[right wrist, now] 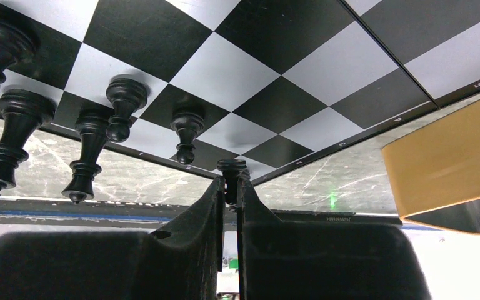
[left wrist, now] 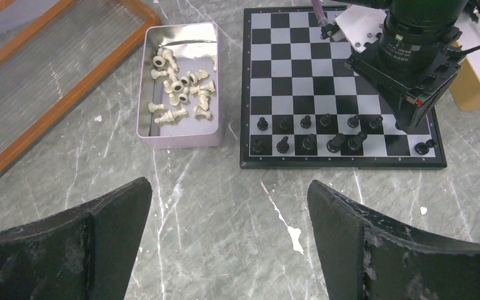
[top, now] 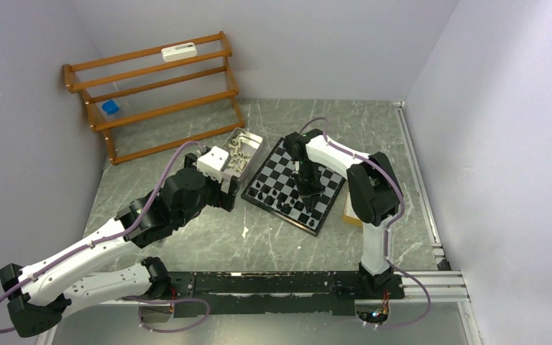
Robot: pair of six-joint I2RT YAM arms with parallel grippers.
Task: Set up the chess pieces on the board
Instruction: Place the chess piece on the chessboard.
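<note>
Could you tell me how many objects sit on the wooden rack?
2: a white block on the rack's top rail, a blue object on a lower shelf. Nothing seems hidden.

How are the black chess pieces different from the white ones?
The black pieces are dark; the white pieces are cream. The black pieces stand upright on the board; the white pieces lie jumbled together in the tin beside it. The right hand pinches one black piece; no hand touches the white pieces. Both sets are small chess figures.
</note>
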